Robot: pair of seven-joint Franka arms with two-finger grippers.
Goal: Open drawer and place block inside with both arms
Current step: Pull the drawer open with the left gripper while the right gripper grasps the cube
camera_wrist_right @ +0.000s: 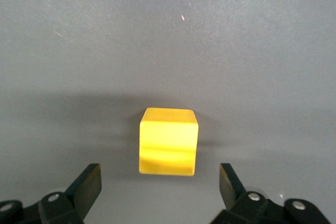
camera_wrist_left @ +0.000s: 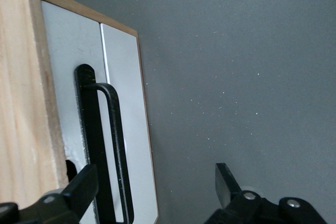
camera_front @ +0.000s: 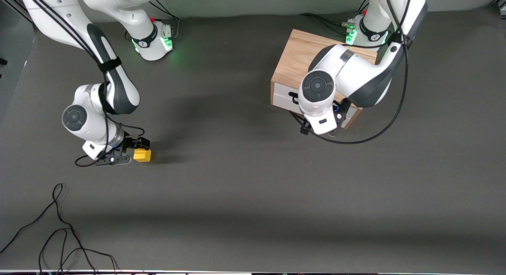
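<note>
Two arms: white jointed robot arms with dark grey joint sections, both reaching down to a dark grey table (camera_front: 253, 196).
Right gripper (camera_front: 136, 145): black, low over the table toward the right arm's end, fingers spread wide apart and holding nothing; in the right wrist view (camera_wrist_right: 160, 182) the fingertips (camera_wrist_right: 89, 179) stand either side of the block without touching it.
Block: small bright yellow cube (camera_front: 142, 155) (camera_wrist_right: 168, 141), resting on the table between the spread fingers, well apart from the box.
Left gripper (camera_wrist_left: 157, 187): black, in front of the drawer at the left arm's end of the table; fingers apart, one fingertip (camera_wrist_left: 84, 184) by the handle, the other (camera_wrist_left: 226, 182) over bare table. Not clamped on anything.
Drawer: white front panel (camera_wrist_left: 123, 124) with a black bar handle (camera_wrist_left: 118, 150), set in a light oak wooden box (camera_front: 300, 53); it sits closed, flush with the box front.
Cable: black loose cable (camera_front: 59, 227) lying on the table, nearer the front camera than the block.
</note>
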